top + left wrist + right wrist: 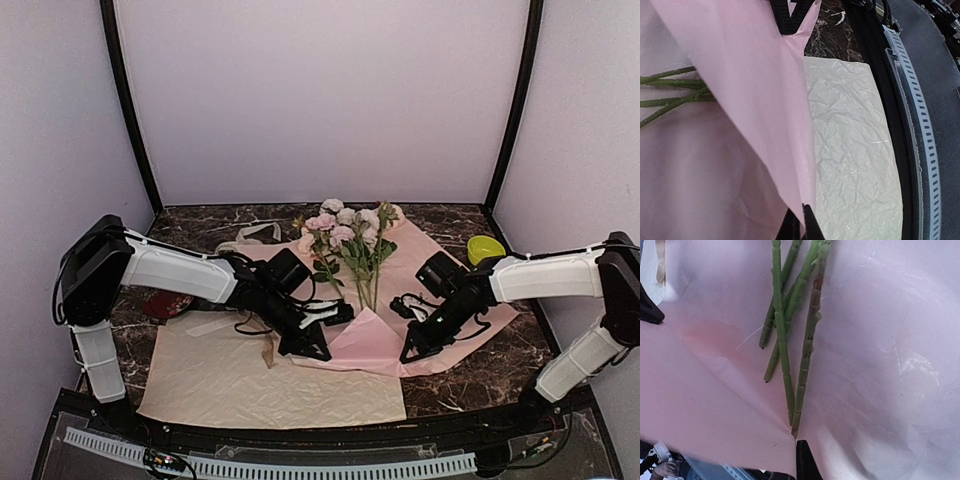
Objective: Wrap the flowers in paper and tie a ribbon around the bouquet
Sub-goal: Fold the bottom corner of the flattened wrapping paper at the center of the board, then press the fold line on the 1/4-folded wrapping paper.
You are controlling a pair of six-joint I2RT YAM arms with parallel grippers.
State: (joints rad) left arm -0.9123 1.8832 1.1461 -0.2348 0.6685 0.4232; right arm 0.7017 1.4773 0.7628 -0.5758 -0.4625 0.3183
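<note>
Cream sheet [270,390] lies nearest, at 6 o'clock on the counter [480,370], unused. Tan ribbon [268,350] lies loose on it, just beside left claw [318,350]; nothing tied. Both arms reach low and angle inward, tips near each other at the near edge of the pink paper [365,340]. Left claw is pressed together on a raised fold of the paper. Right claw [408,352] likewise pinches the paper edge by the stem ends. Flowers [345,235] lie on the paper, stems toward 6, heads at 12. Judgement: wrap barely begun, first fold only; no cone yet, tie step untouched.
</note>
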